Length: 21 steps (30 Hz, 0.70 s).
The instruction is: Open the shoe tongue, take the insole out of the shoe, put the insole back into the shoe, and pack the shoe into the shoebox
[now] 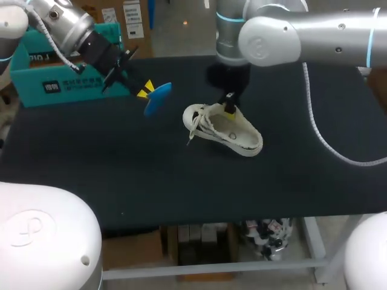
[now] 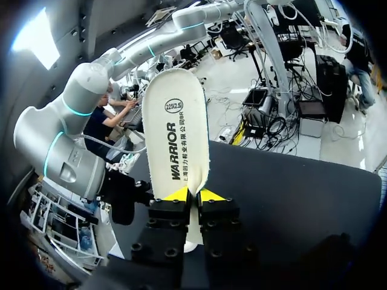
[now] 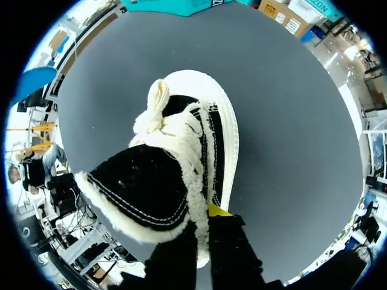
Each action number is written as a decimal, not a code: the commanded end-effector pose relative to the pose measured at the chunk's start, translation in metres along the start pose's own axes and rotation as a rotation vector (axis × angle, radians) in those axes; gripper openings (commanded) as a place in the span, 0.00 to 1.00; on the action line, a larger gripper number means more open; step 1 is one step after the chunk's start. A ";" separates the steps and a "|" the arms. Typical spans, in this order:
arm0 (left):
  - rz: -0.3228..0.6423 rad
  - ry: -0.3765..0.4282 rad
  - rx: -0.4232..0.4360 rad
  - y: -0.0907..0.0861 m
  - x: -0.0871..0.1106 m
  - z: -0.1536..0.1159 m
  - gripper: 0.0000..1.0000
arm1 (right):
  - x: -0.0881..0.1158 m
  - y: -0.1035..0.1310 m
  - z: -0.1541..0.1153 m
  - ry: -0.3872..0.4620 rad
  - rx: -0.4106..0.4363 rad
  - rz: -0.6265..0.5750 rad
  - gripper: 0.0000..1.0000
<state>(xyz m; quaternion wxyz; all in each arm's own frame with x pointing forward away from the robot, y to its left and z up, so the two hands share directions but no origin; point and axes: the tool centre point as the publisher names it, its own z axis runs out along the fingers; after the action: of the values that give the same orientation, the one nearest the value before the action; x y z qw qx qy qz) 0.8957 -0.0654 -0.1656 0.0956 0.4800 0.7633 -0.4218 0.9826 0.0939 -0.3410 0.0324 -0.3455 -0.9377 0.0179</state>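
**A:** Where is the insole (image 1: 158,98)?

**B:** It is out of the shoe and up in the air over the far left part of the tabletop (image 1: 121,181), just beside the teal shoebox (image 1: 54,84). The shoebox stands at the far left corner. The left arm (image 1: 66,27) comes in from that corner. Its jaws are clenched on one end of the insole, with a yellow tip pressed to each face. From above the insole looks blue. In the left wrist view its pale printed side faces the camera, and the rest of it sticks out ahead of the tips.

**A:** And the shoe (image 1: 233,134)?

**B:** It sits on its white sole near the middle of the tabletop, a little toward the far edge and well apart from the shoebox. The upper is black with woolly white trim, and the white laces are loose at the end facing the left edge.

**A:** What about the right arm (image 1: 302,36)?

**B:** It reaches down from the far right onto the shoe's opening. Its jaws are grasping the tongue (image 3: 142,187), which is lifted toward the wrist camera. The tongue's fleecy edge runs between the fingers. Only one yellow fingertip (image 3: 219,210) shows, against the side of the shoe.
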 end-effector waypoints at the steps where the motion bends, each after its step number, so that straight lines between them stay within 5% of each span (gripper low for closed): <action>1: 0.058 0.117 0.109 0.011 -0.008 -0.003 0.00 | 0.002 -0.018 -0.006 0.020 -0.036 0.116 0.00; 11: 0.190 0.184 0.164 0.010 -0.008 -0.015 0.00 | 0.018 -0.034 0.001 0.104 -0.135 0.337 0.00; 21: 0.229 0.204 0.181 0.011 -0.012 -0.016 0.00 | 0.034 -0.027 -0.009 0.157 -0.213 0.382 0.00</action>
<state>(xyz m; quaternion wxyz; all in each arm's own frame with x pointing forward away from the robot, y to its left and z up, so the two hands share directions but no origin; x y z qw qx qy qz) 0.9096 -0.0591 -0.1554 0.0413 0.6068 0.6803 -0.4091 0.9476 0.0959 -0.3334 0.0830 -0.5152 -0.8495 -0.0771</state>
